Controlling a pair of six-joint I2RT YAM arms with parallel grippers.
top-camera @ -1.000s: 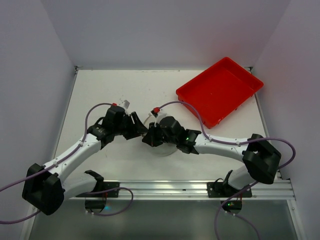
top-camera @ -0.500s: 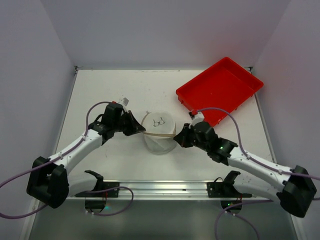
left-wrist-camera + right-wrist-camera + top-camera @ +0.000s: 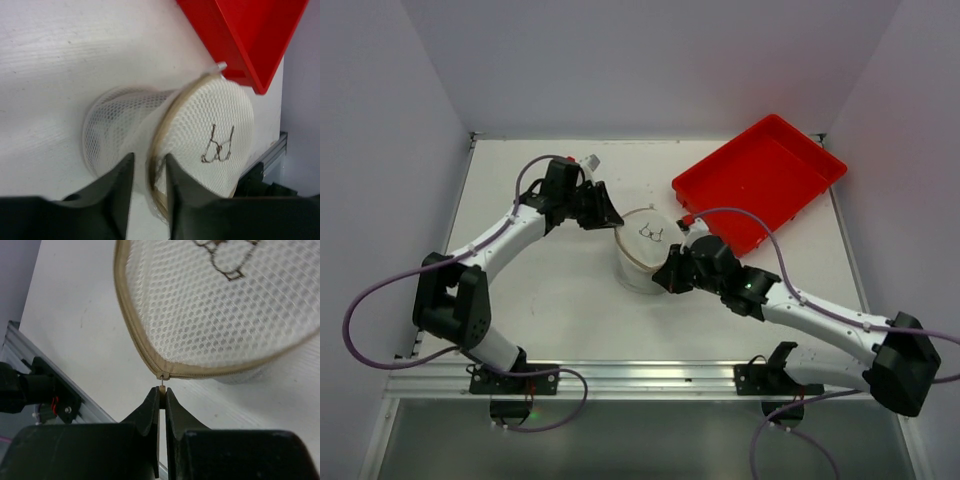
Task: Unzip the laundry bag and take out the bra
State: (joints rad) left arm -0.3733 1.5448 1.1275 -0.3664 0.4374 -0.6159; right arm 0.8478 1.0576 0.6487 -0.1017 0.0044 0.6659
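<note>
The laundry bag (image 3: 640,264) is a white mesh cylinder standing tilted mid-table, its tan-rimmed end with the black bra icon (image 3: 651,233) facing up. My left gripper (image 3: 613,220) is at its far left side; in the left wrist view (image 3: 148,172) its fingers (image 3: 117,185) straddle the bag's (image 3: 210,120) tan rim and are partly open. My right gripper (image 3: 663,280) is at the near right rim. In the right wrist view (image 3: 160,392) it is shut on the zipper pull (image 3: 160,389) hanging from the bag's (image 3: 210,300) rim. The bra itself is not visible.
A red rectangular tray (image 3: 760,180) sits at the far right, close behind the bag; its corner shows in the left wrist view (image 3: 245,35). An aluminium rail (image 3: 650,378) runs along the near table edge. White walls enclose the table on three sides.
My left arm has swung toward the far side, and the bag has shifted a little far-right and tilted. My right gripper has moved in against the bag's near right rim.
</note>
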